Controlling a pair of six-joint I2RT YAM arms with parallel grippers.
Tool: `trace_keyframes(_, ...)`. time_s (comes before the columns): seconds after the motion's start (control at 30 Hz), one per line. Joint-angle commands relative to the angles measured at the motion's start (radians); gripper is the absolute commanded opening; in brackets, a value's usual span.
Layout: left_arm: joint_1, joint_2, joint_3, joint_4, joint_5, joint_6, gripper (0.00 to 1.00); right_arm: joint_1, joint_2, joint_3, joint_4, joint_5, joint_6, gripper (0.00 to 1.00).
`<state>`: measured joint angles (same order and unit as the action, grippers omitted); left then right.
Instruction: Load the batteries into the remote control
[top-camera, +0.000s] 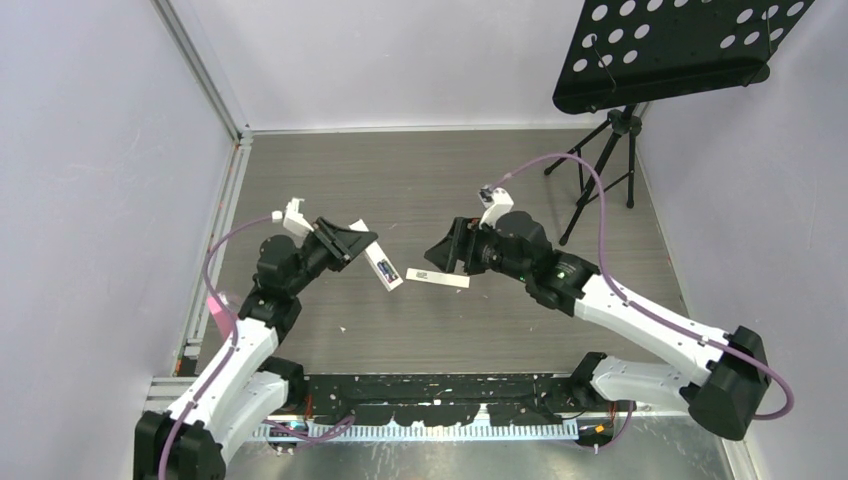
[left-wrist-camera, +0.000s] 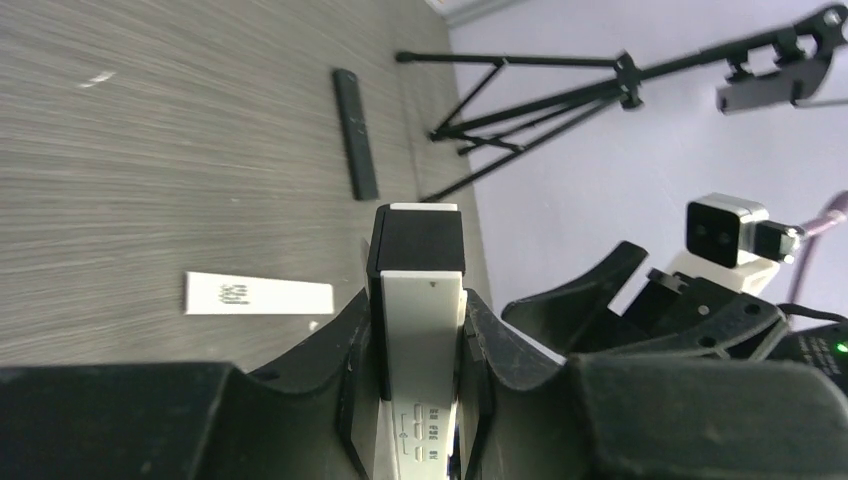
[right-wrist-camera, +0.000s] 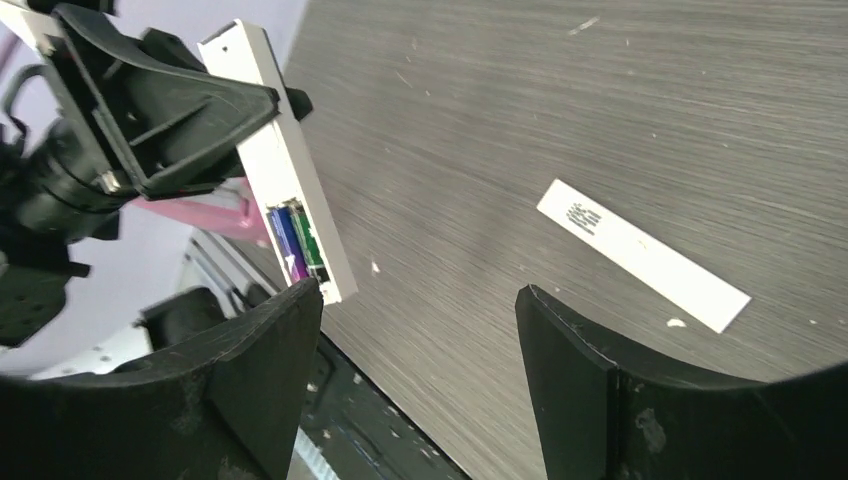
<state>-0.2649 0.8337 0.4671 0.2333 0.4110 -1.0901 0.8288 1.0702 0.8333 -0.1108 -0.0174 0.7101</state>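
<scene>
Left hand (top-camera: 358, 245) clamps tilted remote (right-wrist-camera: 285, 170), cover (right-wrist-camera: 640, 253) off on bench (top-camera: 500, 330), right hand (right-wrist-camera: 418, 295) wide: a nudge could spill the batteries (right-wrist-camera: 296, 245).

White remote control (right-wrist-camera: 288, 172), purple-blue and green batteries (right-wrist-camera: 297, 243), white black-printed cover (right-wrist-camera: 640, 255), grey woodgrain table (top-camera: 450, 180)

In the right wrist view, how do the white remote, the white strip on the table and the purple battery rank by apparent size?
1. white remote, only slightly larger than the strip, so unsure.
2. white strip.
3. purple battery, clearly smallest.
</scene>
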Motion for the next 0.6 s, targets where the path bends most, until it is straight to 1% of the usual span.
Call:
trace_keyframes(0.0, 0.006, -0.073, -0.107, -0.021, -0.187, -0.001, 0.0, 0.019, 0.105, 0.085, -0.119, -0.097, -0.199, 0.76)
trace_keyframes(0.03, 0.006, -0.076, -0.126, -0.008, -0.201, -0.011, 0.0, 0.049, 0.139, 0.101, -0.122, -0.093, -0.23, 0.75)
trace_keyframes(0.13, 0.006, -0.065, -0.159, -0.004, -0.211, -0.028, 0.0, 0.13, 0.24, 0.155, -0.149, -0.015, -0.286, 0.75)
trace_keyframes(0.2, 0.006, -0.04, -0.181, 0.03, -0.192, -0.044, 0.0, 0.157, 0.311, 0.175, -0.12, -0.01, -0.301, 0.75)
trace_keyframes(0.33, 0.006, 0.015, -0.221, 0.115, -0.159, -0.077, 0.0, 0.192, 0.422, 0.213, -0.043, -0.042, -0.335, 0.76)
trace_keyframes(0.57, 0.006, 0.054, -0.222, 0.14, -0.142, -0.075, 0.0, 0.223, 0.566, 0.309, -0.019, -0.127, -0.342, 0.76)
